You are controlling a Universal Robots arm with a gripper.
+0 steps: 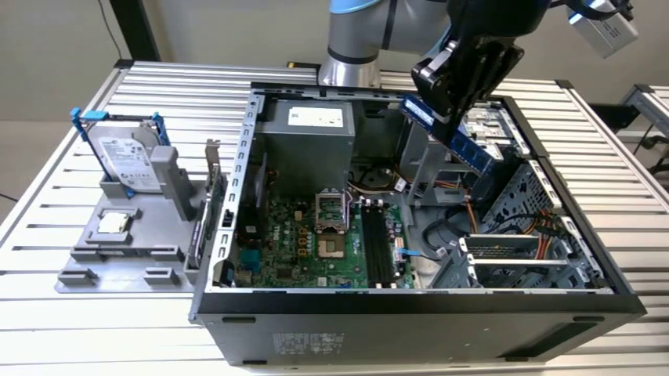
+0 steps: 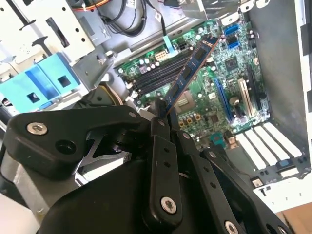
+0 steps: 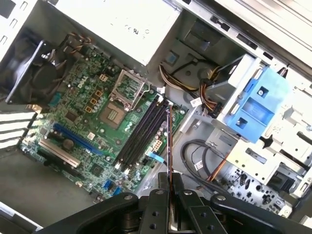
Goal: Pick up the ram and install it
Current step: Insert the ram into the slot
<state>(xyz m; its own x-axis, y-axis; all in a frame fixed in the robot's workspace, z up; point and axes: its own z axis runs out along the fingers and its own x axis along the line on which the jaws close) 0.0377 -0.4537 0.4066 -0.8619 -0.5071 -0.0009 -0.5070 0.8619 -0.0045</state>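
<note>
The pincer (image 2: 165,119) is closed narrow around the middle of the ram (image 2: 189,70), its two black fingers (image 2: 163,161) pressed against the board's flat faces in the second wrist view. In the first wrist view the ram (image 3: 168,141) shows edge-on as a thin line rising from between the fingertips at the lower middle of the frame.

In the exterior view the pincer (image 1: 452,102) hangs at the upper right of the frame, above the open computer case (image 1: 418,301), with the ram (image 1: 460,137) slanting down through its grip as a blue stick, clear of everything below.

Beyond the stick, in the first wrist view, lie the long black memory slots (image 3: 144,131) on the green motherboard (image 3: 83,122), near the empty processor socket (image 3: 122,95). The ram's line looks clearly at an angle to them and is well apart from them.

To do this step well, I judge the stick should be brought level and square over one slot, its notch matched to the slot's key, then pressed straight down evenly.

Farthest, at the exterior view's left, a grey fixture (image 1: 125,235) on the table (image 1: 42,313) holds a hard drive (image 1: 124,160).
</note>
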